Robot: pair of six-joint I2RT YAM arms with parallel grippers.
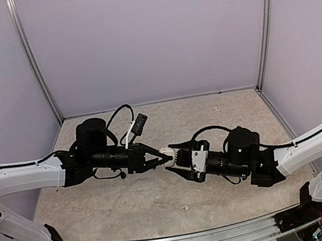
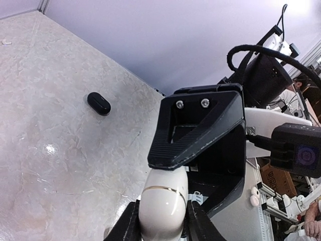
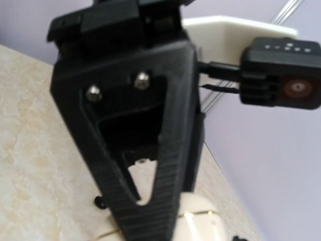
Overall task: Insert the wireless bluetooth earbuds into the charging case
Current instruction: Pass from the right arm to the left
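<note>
Above the middle of the table (image 1: 132, 206), the white charging case (image 2: 161, 206) sat between the two arms. The left gripper (image 1: 156, 158) reached in from one side and the right gripper (image 1: 175, 159) from the other, nose to nose. The left fingers (image 2: 128, 226) pressed the case's flanks at its near end, a narrow grip below the gold seam (image 2: 161, 189) that crossed the shell. One right finger (image 2: 200, 130) lay over the far, lid end, its partner seemingly beneath, but whether that pair pinched or merely bracketed the shell could not be told. The case's long axis ran across the line joining the arms. Its lid end pointed into the right jaws, which looked better placed to work it open. No earbud showed for certain. A black pebble-shaped piece (image 2: 99, 103) lay on the marble well apart, nearer the wall, and might have been a bud or a second case.
</note>
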